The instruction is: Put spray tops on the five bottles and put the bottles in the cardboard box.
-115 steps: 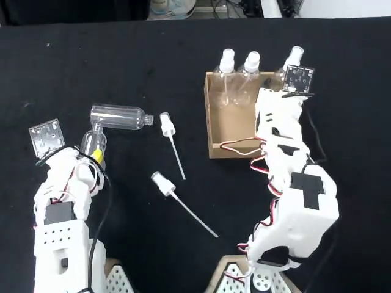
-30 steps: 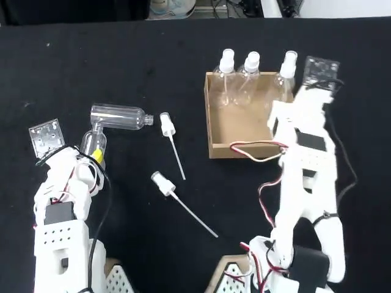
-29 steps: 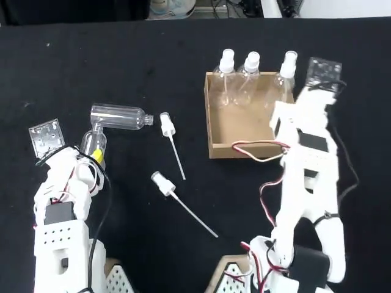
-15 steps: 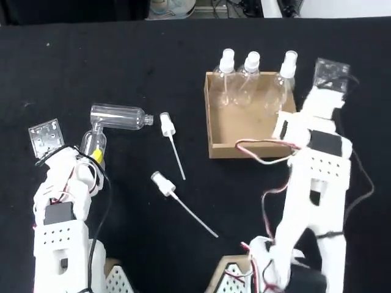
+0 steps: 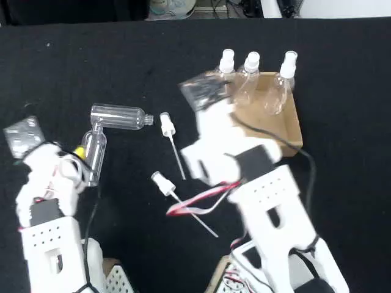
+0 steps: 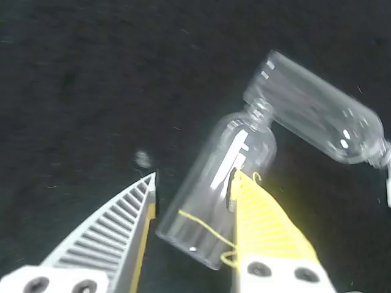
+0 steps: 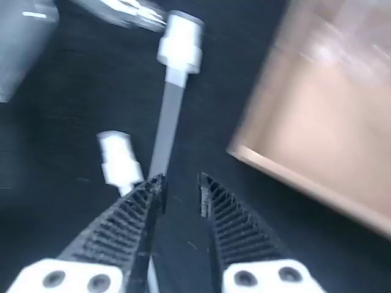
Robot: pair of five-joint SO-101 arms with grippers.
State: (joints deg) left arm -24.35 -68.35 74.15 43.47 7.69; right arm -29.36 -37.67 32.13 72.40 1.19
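Note:
Three clear bottles with white spray tops (image 5: 250, 68) stand along the far side of the cardboard box (image 5: 297, 116). Two uncapped bottles lie at the left: one (image 5: 119, 117) across, the other (image 5: 93, 155) with its neck against it. The second bottle's (image 6: 214, 195) base lies between the spread fingers of my left gripper (image 6: 194, 177). Two loose spray tops (image 5: 166, 124) (image 5: 160, 180) lie between the bottles and the box. My right gripper (image 7: 181, 180) hovers over the farther top's tube (image 7: 162, 128), fingers slightly apart and holding nothing.
The right arm (image 5: 244, 165) reaches across the box's left part and hides it in the high view. The left arm (image 5: 46, 201) stands at the table's front left. Black cloth covers the table, with bare room at the far left and right.
The right arm has let go of the third capped bottle in the box and swung left across it toward the loose spray tops. The left arm has shifted slightly back and left.

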